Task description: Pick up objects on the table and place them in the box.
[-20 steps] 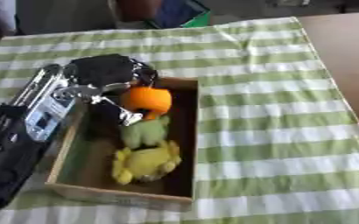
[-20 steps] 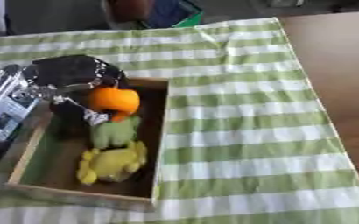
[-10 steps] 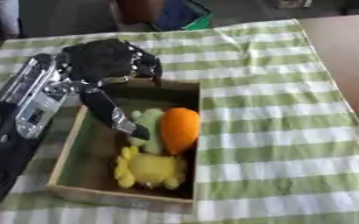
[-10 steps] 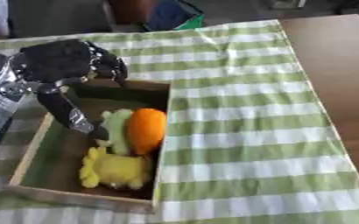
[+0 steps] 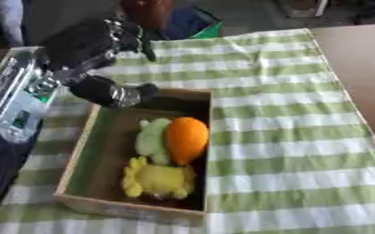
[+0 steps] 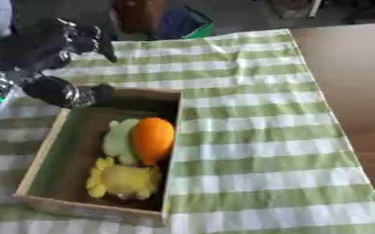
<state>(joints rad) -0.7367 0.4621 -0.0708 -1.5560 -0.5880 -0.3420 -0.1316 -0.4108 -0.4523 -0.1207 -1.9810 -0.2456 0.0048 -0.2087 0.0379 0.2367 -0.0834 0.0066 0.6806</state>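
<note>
We record a wooden box (image 5: 103,201) standing on the surface (image 5: 302,151), which is covered by a green-and-white striped cloth (image 6: 254,137). Inside the box, against its right wall, lie three items: an orange object (image 5: 186,138) tilted lengthwise, a pale green object (image 5: 152,140) touching its left side, and a yellow object with a scalloped edge (image 5: 158,179) just below both. The box's left half shows bare floor.

The left robot hand (image 5: 87,43) hangs above the far left corner of the box, released: its fingers (image 6: 104,45) are spread and hold nothing, and the thumb (image 5: 115,93) reaches down towards the box's far rim. We cannot tell whether the thumb touches the rim.

The left eye view shows the silver and black forearm (image 5: 18,105) running along the left edge down to the lower corner; the right eye view cuts most of it off but shows more of the bare brown surface at the right. The right robot hand appears in neither view.
</note>
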